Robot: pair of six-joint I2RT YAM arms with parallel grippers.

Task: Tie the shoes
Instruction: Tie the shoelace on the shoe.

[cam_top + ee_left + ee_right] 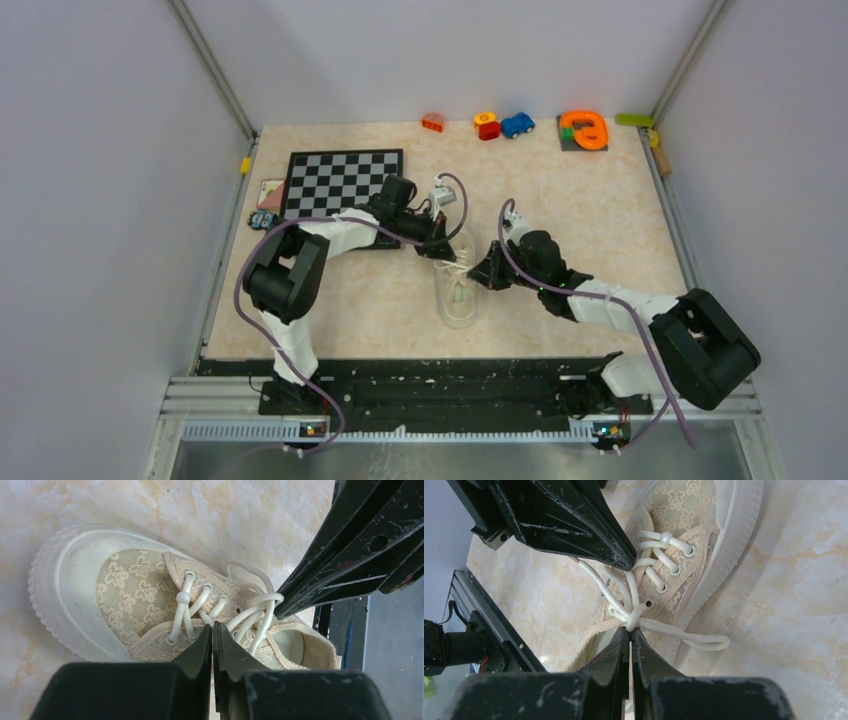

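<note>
Marbled tabletop [600,220] bore a cream sneaker [75,590]; right gripper was clamped on its laces [183,611], left gripper shut beside them.

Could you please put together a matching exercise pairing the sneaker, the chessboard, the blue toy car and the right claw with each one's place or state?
Things:
1. sneaker
2. chessboard
3. blue toy car
4. right claw

Places or states:
A. shut on the laces
B. at the far edge of the table, beside a red and yellow toy
C. on the table's left half
D. near the middle of the table

Pairs: 1-D, 2-C, 3-B, 4-A.
</note>
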